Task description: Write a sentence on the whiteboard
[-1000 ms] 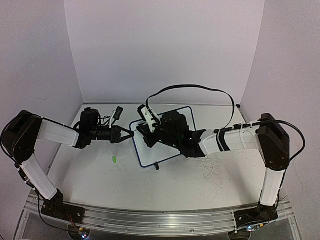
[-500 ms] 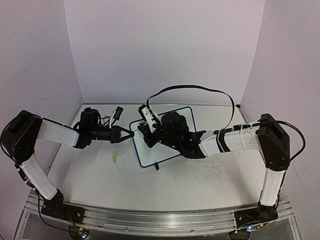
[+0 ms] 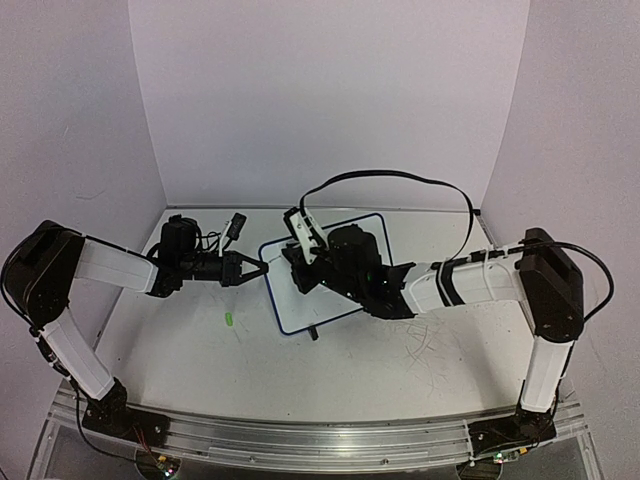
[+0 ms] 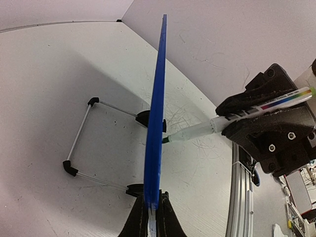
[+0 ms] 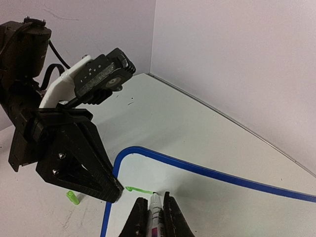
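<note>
Whiteboard [image 3: 300, 312] propped nearly upright mid-bench, toward far edge; left rim pinched by closed left gripper [image 3: 258, 269]. Marker [image 5: 156, 202] clamped in closed right gripper [image 5: 153, 213], tip beside short green stroke [image 5: 136, 189]. Whiteboard judged thin, light, stiff, slick, easily tipped; best held by frame.

Left tool [image 3: 258, 270] at left edge of whiteboard [image 3: 297, 308]

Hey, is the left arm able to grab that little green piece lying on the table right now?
Probably not as things stand. The green piece lies bare near the left arm, but the left gripper is shut on the edge of the whiteboard, so it would have to let go first.
</note>
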Robot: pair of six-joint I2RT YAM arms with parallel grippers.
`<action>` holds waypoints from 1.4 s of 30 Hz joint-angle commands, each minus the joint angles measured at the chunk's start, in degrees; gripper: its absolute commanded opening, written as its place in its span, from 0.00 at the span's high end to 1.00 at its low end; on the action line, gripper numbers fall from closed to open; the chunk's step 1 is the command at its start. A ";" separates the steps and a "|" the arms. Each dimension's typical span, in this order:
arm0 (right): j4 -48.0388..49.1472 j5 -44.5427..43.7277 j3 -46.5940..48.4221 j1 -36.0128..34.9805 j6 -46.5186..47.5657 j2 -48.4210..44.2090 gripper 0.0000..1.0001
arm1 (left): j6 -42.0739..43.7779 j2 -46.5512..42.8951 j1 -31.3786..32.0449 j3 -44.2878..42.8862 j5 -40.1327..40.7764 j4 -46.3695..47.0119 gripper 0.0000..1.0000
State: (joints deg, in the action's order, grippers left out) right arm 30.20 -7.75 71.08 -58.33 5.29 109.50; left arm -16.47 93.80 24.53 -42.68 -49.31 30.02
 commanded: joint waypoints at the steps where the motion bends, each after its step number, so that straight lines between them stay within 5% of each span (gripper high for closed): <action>1: 1.34 -2.00 -1.40 0.60 -0.35 -2.60 1.00 | 1.47 -1.94 -0.26 0.05 0.83 1.23 1.00; 12: 5.78 9.45 -4.11 0.62 -0.54 -4.21 1.00 | 1.35 -2.23 -0.26 0.04 0.71 1.24 1.00; 42: 2.77 5.89 0.85 0.72 -0.46 -0.08 1.00 | 1.44 -2.35 -0.25 0.08 0.61 1.17 1.00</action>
State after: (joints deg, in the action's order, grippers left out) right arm 31.99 -1.19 69.27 -57.73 5.30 108.05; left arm -16.40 93.69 24.56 -42.68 -49.50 29.98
